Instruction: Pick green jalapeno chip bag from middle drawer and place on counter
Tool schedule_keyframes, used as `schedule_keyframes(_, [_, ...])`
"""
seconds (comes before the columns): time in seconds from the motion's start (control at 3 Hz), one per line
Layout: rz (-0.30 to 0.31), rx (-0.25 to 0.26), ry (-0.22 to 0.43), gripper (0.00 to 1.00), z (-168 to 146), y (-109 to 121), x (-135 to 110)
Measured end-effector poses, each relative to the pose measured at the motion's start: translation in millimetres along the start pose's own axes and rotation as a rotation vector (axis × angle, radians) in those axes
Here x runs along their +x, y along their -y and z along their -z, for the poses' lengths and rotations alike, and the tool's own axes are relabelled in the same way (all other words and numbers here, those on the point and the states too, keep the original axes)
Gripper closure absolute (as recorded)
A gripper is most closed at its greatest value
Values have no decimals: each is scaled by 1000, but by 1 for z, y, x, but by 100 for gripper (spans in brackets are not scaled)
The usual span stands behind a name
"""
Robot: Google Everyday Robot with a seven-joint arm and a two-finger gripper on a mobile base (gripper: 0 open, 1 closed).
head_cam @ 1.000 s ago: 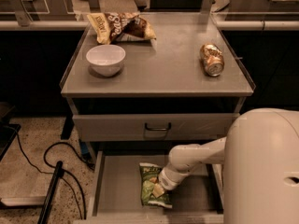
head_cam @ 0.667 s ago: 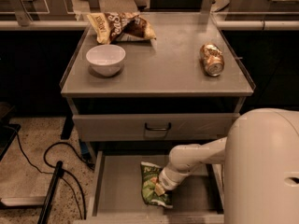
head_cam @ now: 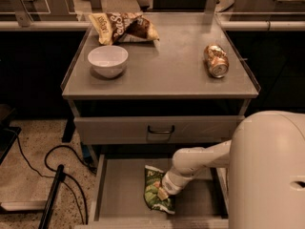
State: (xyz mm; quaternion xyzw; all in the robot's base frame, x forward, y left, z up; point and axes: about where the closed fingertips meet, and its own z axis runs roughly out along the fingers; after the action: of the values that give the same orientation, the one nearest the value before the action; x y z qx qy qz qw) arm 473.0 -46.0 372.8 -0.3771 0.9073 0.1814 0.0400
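The green jalapeno chip bag (head_cam: 155,190) lies on the floor of the open middle drawer (head_cam: 119,192), near its middle, top end pointing away from me. My gripper (head_cam: 162,192) reaches down from the right at the end of the white arm (head_cam: 198,162) and sits right on the bag's right side. The counter (head_cam: 167,66) is the flat grey top of the cabinet above the drawer.
On the counter stand a white bowl (head_cam: 107,60) at the left, a brown-and-cream chip bag (head_cam: 125,27) at the back left and a tipped can (head_cam: 216,60) at the right. A closed drawer front with a black handle (head_cam: 160,129) is above the open drawer. Black cables (head_cam: 52,171) lie on the floor at left.
The gripper has closed without moving from its place; the bag stays in about the same place in the drawer.
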Motion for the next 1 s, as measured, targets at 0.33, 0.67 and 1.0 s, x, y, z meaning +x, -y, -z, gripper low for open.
schedule_keyframes(0.33, [28,-1,25,100,24,-13,-5])
schedule_keyframes(0.67, [66,-18,50,100,75,-38,-9])
schedule_keyframes(1.0, [92,0,73,100,126,-62,-10])
